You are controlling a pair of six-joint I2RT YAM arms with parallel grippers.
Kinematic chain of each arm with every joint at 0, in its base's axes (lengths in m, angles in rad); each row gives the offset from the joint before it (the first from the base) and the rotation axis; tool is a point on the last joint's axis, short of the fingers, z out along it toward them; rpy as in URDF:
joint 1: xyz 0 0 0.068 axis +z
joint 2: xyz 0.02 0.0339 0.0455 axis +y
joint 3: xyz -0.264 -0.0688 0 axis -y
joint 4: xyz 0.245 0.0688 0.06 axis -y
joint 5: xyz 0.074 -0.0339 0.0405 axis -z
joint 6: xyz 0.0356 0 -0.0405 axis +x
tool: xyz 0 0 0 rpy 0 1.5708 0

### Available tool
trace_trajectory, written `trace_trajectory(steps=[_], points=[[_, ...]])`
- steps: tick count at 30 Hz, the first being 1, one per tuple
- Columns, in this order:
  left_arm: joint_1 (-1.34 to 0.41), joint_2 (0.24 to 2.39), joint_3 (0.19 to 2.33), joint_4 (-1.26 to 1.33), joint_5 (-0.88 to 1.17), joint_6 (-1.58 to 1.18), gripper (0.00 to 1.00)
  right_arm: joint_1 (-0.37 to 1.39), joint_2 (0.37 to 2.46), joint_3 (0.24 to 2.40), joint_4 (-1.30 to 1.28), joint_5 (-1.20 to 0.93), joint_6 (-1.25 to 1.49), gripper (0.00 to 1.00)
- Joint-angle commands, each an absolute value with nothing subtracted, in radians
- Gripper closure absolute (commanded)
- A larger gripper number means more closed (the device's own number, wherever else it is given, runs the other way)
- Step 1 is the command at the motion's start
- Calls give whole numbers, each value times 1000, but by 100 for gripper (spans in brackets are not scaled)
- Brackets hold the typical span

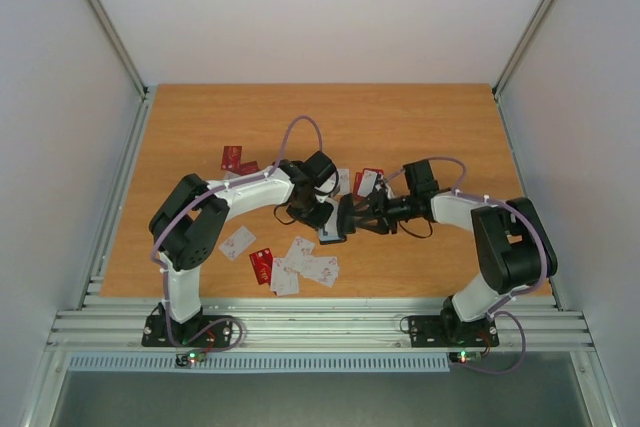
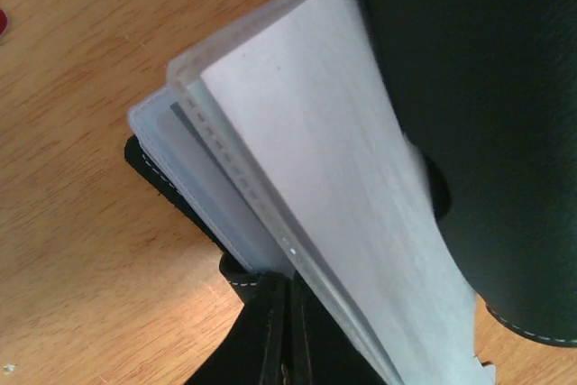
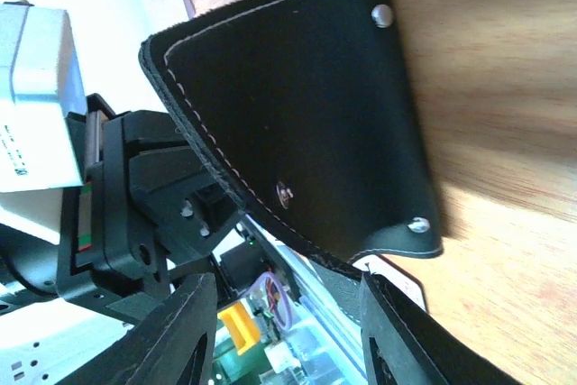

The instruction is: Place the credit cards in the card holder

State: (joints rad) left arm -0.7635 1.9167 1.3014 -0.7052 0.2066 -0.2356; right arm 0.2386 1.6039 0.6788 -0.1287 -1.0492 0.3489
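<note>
Black card holder [image 3: 306,105], sleeves [image 2: 306,178] fanned ready for credit cards [image 1: 305,265]: our left gripper [image 1: 321,214] pinches it tight; our right gripper [image 3: 288,317] waits half-spread beside it, holding nothing.

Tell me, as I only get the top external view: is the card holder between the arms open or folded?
Observer: Open. The left wrist view shows the black folding leather card holder spread, its frosted plastic sleeves fanned out.
Operator: Is the right pincer gripping it?
Observer: No. In the right wrist view its fingers stand apart, the holder's stitched cover just past their tips.
Operator: And the left pincer?
Observer: Shut on an edge of the holder's cover, seen in the left wrist view.
</note>
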Motion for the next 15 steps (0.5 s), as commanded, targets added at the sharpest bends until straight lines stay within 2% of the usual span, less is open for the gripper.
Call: trace_trajectory(steps=[1, 15], points=[[-769, 1898, 1309, -688, 232, -235, 100, 265, 1632, 730, -150, -1068, 323, 55], [-769, 1865, 1276, -661, 255, -260, 100, 354, 1727, 829, -141, -1046, 332, 56]])
